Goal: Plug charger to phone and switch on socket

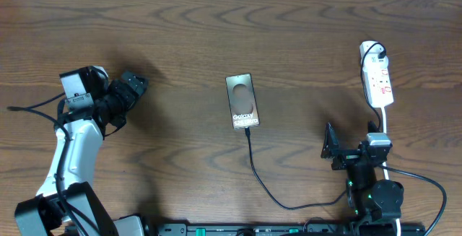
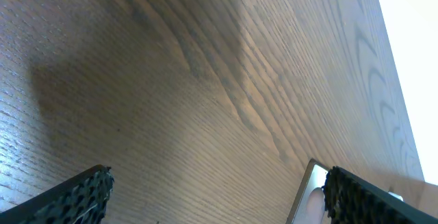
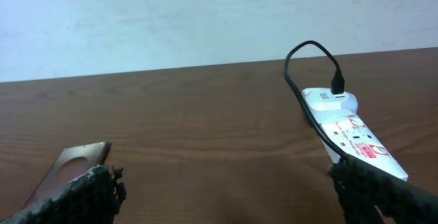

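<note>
The phone (image 1: 242, 100) lies flat at the table's middle, its bronze-grey face up with "Galaxy" showing. The charger (image 1: 257, 172), a thin black cable, runs from the phone's near edge, where its tip meets the phone, down and to the right. The socket (image 1: 378, 79) is a white power strip at the far right with a black plug (image 1: 376, 48) at its far end. My left gripper (image 1: 133, 86) is open and empty, left of the phone. My right gripper (image 1: 352, 148) is open and empty, just in front of the strip. The phone (image 3: 75, 161) and strip (image 3: 350, 132) show in the right wrist view.
The strip's white cord (image 1: 385, 124) runs down past my right arm. A corner of the phone (image 2: 309, 191) shows in the left wrist view beside the right finger. The table's far edge meets a pale wall (image 3: 171, 18).
</note>
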